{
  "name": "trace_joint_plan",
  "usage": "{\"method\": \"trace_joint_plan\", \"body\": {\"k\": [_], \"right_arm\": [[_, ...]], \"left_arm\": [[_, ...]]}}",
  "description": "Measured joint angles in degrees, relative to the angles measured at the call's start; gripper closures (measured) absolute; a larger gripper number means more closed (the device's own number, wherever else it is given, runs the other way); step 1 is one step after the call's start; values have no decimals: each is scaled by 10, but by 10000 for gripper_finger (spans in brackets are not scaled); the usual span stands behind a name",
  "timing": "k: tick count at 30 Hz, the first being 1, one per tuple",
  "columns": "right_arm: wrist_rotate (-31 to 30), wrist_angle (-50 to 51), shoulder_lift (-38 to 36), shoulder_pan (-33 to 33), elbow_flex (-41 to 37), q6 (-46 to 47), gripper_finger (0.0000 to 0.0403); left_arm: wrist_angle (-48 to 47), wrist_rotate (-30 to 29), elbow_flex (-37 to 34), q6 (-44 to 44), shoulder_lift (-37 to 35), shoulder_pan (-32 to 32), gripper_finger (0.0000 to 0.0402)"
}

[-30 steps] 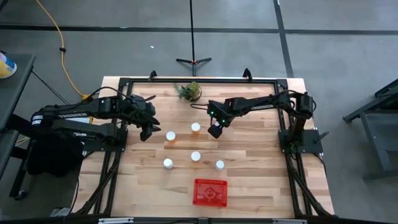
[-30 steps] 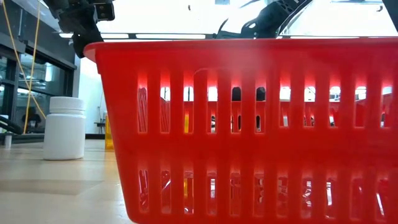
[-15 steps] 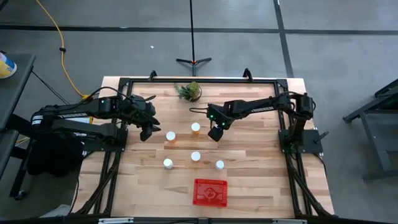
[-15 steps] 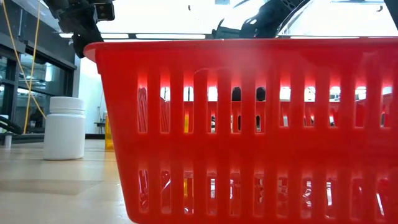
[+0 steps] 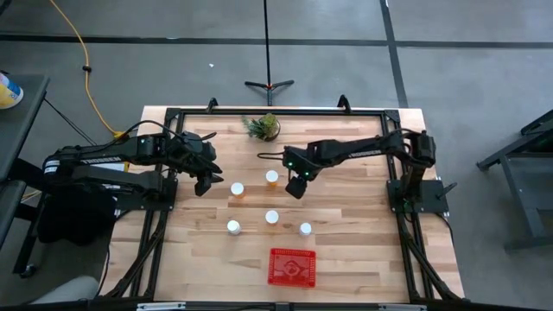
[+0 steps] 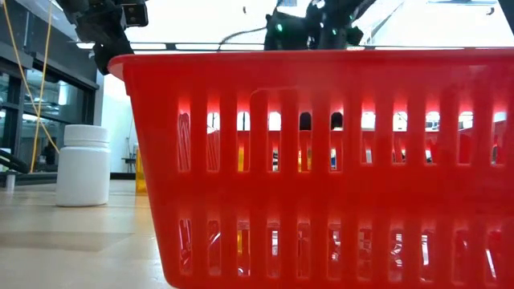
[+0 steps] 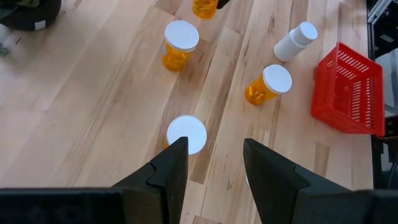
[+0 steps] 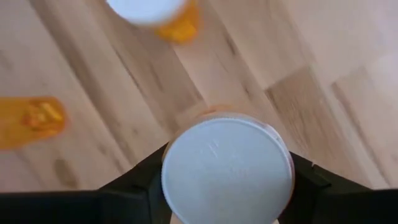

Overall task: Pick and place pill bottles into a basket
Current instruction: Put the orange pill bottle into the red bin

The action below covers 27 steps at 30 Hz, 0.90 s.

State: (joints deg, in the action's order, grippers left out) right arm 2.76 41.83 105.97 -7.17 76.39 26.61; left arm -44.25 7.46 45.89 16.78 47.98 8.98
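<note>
The red basket (image 5: pixel 292 266) stands near the table's front edge and fills the low view (image 6: pixel 321 160). Several orange pill bottles with white caps stand upright on the wood: one (image 5: pixel 272 177), one (image 5: pixel 271 216) and one (image 5: pixel 305 228). An all-white bottle (image 6: pixel 84 164) stands too. My left gripper (image 5: pixel 206 183) is open just left of the nearest bottle (image 7: pixel 186 134), touching nothing. My right gripper (image 5: pixel 296 186) is shut on another pill bottle (image 8: pixel 227 168), right of the bottle at the middle. My right gripper pinches the pill bottle between its two fingers (image 8: pixel 140 183), one on each side just under the white cap's rim (image 8: pixel 171 180). The fingers come from above, pointing down. The bottle stands upright in the hold with its cap up. The cap hides its body and the contact below it.
A small green potted plant (image 5: pixel 263 127) stands at the table's far edge. A black frame (image 5: pixel 173 112) runs along the table's sides. Bare wood lies between the bottles and the basket (image 7: pixel 348 87).
My right gripper has shut on its bottle and risen a little. My left gripper and the standing bottles have kept still.
</note>
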Motion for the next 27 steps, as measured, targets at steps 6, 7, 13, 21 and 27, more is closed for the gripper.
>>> {"method": "trace_joint_plan", "body": {"k": [6, 7, 13, 21, 27], "right_arm": [[-16, 85, 0, 29, 86, 2, 206], [-21, 98, 0, 36, 99, 4, 205], [-58, 146, -1, 95, 168, 69, 206], [-82, 146, -1, 188, 184, 212, 204], [-83, 137, 4, 257, 184, 302, 208]], "left_arm": [[0, 0, 0, 0, 0, 0, 211], [0, 0, 0, 0, 0, 0, 211], [0, -6, 0, -19, 0, 0, 211], [2, -33, 0, -21, 0, 0, 211], [15, -36, 0, -30, 0, 0, 211]]}}
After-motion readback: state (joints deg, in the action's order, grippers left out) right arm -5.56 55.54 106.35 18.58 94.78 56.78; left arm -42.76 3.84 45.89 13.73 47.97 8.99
